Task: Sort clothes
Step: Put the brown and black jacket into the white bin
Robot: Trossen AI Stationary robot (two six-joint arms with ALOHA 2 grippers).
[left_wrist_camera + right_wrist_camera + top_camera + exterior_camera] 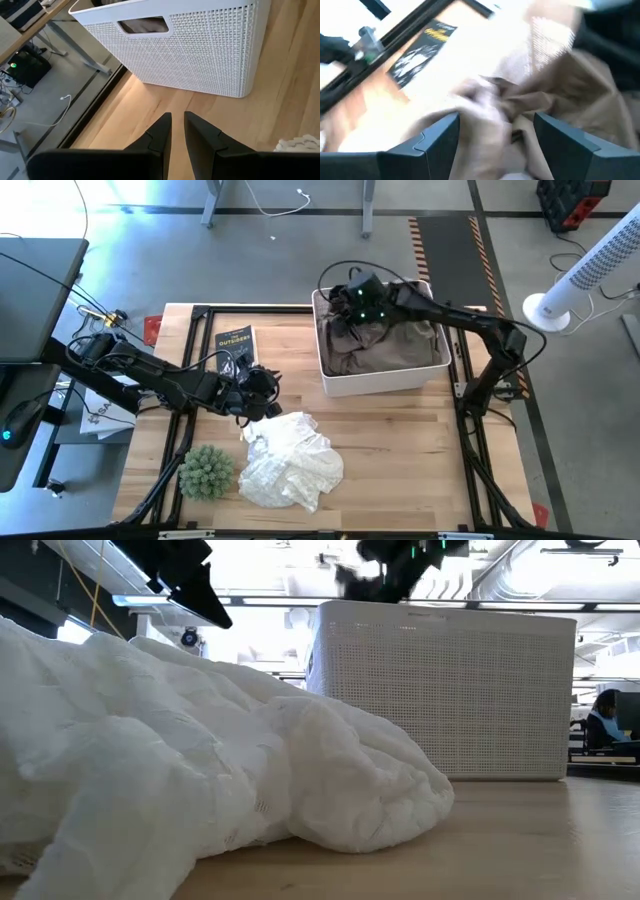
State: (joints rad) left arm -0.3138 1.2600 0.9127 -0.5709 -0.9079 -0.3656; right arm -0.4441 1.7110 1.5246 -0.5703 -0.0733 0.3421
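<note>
A white, faintly patterned garment (290, 460) lies crumpled on the table's near middle and fills the low view (200, 760). Khaki-brown cloth (385, 345) lies in the white basket (440, 370) at the far right. My left gripper (262, 395) hovers by the white garment's far-left edge. Its fingers (177, 125) are all but shut with nothing between them. My right gripper (352, 305) is open over the basket's left part, pointing down. Its fingers stand on either side of a khaki fold (520, 115). No plaid shirt is in view. My right gripper stands open over the khaki cloth (520, 115) in the basket, coming from above. I cannot tell whether its fingers touch the cloth.
A round green spiky plant (207, 470) stands at the near left beside the white garment. A black booklet (235, 345) lies at the far left. Bare wood (420, 460) lies near of the basket. A person (600, 715) sits in the room behind.
</note>
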